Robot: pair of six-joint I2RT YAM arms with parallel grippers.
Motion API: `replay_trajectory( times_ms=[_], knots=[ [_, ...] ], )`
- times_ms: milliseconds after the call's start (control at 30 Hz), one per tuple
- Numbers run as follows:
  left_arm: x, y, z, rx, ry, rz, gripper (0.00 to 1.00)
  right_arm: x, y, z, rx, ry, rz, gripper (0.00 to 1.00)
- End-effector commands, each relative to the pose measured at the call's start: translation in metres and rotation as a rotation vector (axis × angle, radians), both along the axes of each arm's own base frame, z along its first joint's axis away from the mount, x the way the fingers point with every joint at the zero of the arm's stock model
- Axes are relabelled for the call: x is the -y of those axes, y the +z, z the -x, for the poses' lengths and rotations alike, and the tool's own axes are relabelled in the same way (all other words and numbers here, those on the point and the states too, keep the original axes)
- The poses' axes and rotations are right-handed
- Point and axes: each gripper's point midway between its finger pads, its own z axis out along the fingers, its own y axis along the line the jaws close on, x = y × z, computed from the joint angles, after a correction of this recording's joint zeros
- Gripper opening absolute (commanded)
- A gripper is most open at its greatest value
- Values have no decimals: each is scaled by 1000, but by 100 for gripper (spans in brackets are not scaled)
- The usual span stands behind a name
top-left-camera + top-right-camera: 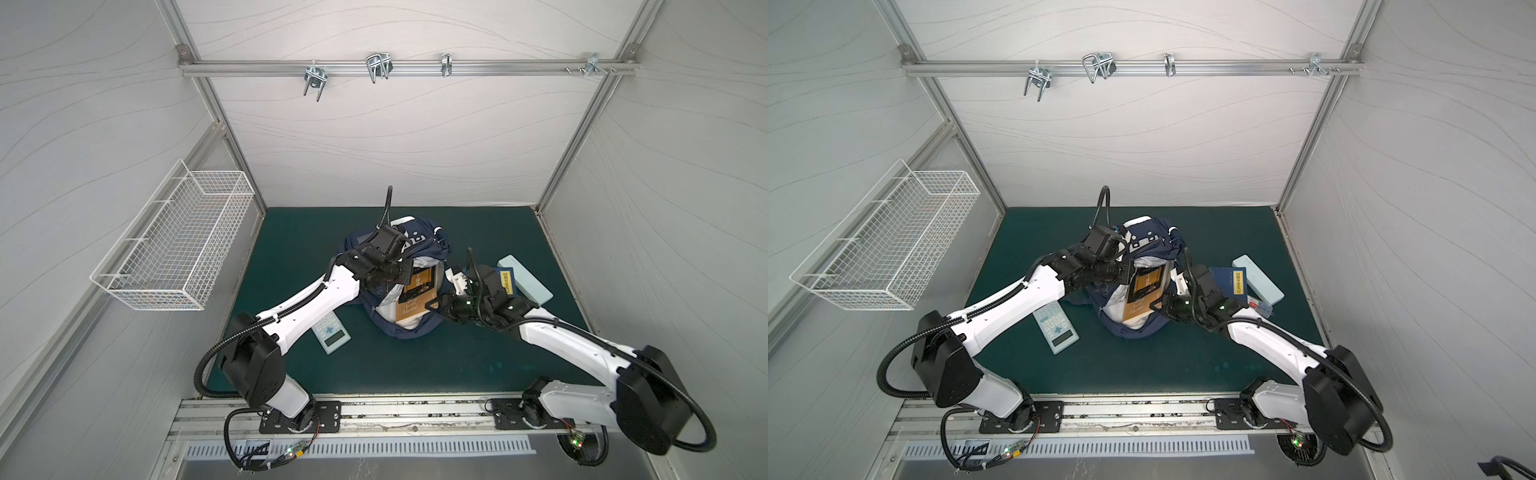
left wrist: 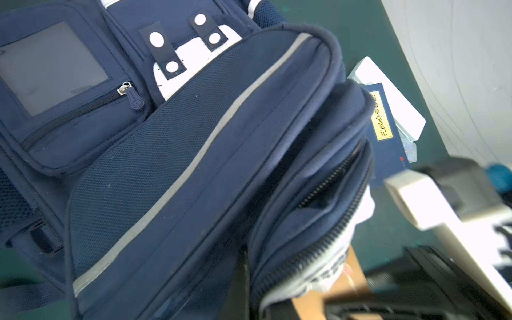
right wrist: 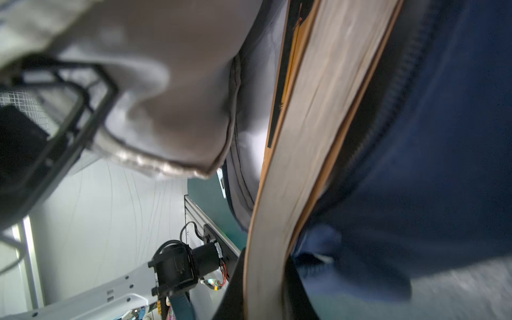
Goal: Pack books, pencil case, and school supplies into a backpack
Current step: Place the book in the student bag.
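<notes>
Left tool: my left tool (image 1: 408, 271) is squeezed tight shut. It pinches the far left edge of the mouth of the big navy blue cloth backpack (image 1: 399, 330).
Right tool: my right tool (image 1: 432, 306) is closed almost all the way on the right edge of the thick brown book with cream writing (image 1: 415, 303). In my right wrist view a dark finger (image 3: 230, 293) sits on each side of that book (image 3: 304, 138).
Brown book: it lies slanted in the open mouth of the backpack, between pale grey lining and the navy zip edge. I cannot tell how deep it goes.
Backpack: it sits in the middle of the dark green desk (image 1: 415, 374), with its mouth open.
Navy book: the thin dark navy book with a yellow label (image 1: 1227, 282) lies flat on the desk just right of the backpack, partly behind my right arm.
Pencil case: the long pale blue hard pencil case (image 1: 1260, 280) lies flat on the desk, right beside the navy book, on its right.
Clear box: the small clear plastic box (image 1: 1260, 308) lies by the near end of the pencil case.
Calculator: the pale blue-green calculator with a teal cross key (image 1: 330, 332) lies on the desk left of the backpack, partly under my left arm.
Basket: a white wire basket (image 1: 178, 245) hangs on the left wall.
</notes>
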Motion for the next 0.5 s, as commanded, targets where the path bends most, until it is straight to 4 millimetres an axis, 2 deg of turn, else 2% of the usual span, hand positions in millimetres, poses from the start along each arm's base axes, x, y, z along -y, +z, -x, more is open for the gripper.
replay_trajectory(
  times_ms=[0, 100, 233, 367, 467],
  knots=[
    [18, 77, -9, 159, -38, 162, 0, -29, 63, -27, 196, 61, -191, 0],
    [17, 77, -9, 159, -36, 156, 0, -37, 66, -31, 221, 93, -228, 0],
    [16, 75, -12, 166, -29, 143, 0, -37, 68, -28, 247, 109, -258, 0],
    [10, 71, -16, 166, 3, 118, 0, -31, 76, -17, 290, 131, -284, 0],
    [2, 70, -20, 158, 38, 119, 0, -19, 73, -1, 306, 144, -253, 0]
  ],
)
